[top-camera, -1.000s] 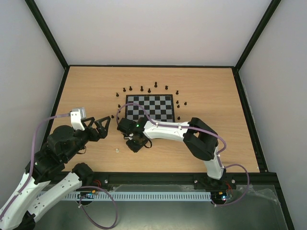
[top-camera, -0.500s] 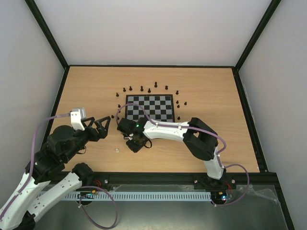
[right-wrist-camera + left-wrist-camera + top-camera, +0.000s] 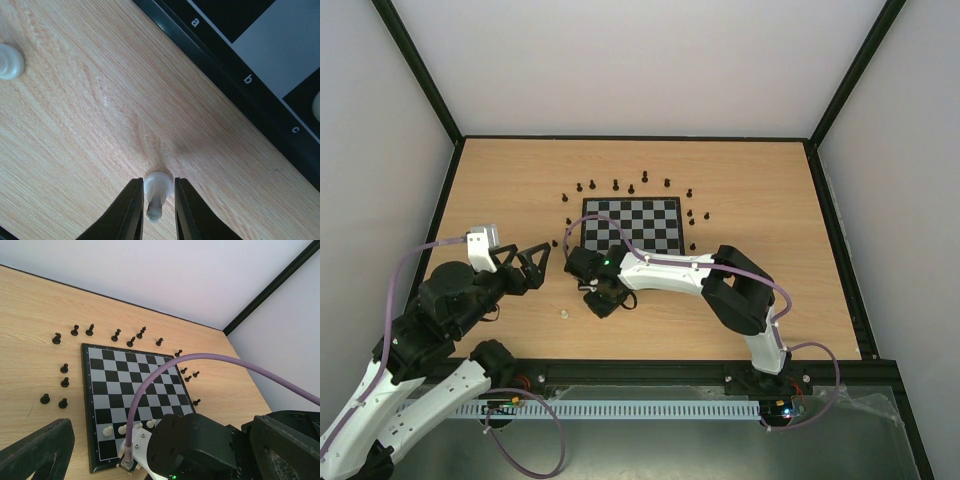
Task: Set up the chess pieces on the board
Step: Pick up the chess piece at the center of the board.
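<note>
The chessboard lies in the middle of the table, ringed by black pieces. In the left wrist view the board carries a few cream-white pawns on its near rows. My right gripper is low over the table just off the board's near-left corner. In the right wrist view its jaws are open around a white pawn standing on the wood. My left gripper hovers left of the board, wide open and empty.
Another white pawn lies loose on the wood near-left of my right gripper and shows in the right wrist view. The board's frame runs close by at upper right. My right arm blocks the board's near edge.
</note>
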Controlling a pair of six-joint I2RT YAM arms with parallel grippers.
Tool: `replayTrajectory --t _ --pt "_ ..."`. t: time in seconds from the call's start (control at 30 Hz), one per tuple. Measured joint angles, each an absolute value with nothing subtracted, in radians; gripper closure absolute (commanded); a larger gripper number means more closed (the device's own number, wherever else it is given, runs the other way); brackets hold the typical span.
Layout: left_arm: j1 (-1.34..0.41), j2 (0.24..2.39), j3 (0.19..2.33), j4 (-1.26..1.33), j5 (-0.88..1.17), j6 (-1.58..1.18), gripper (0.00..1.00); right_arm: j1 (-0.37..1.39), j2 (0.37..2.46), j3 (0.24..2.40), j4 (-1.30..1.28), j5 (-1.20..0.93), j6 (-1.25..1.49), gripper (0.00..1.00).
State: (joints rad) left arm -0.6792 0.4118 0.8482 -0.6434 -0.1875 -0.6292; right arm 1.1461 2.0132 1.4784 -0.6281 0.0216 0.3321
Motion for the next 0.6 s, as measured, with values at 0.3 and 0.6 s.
replayTrajectory --t 0.3,0.6 --pt "-0.679 0.412 0.848 -0.643 -0.186 -0.629 0.01 1.146 2.013 1.478 -0.630 0.027 0.352 0.82" --pt "-0.679 0.412 0.846 -0.643 -0.183 -0.629 0.01 1.146 2.013 1.472 -0.631 0.027 0.368 0.87"
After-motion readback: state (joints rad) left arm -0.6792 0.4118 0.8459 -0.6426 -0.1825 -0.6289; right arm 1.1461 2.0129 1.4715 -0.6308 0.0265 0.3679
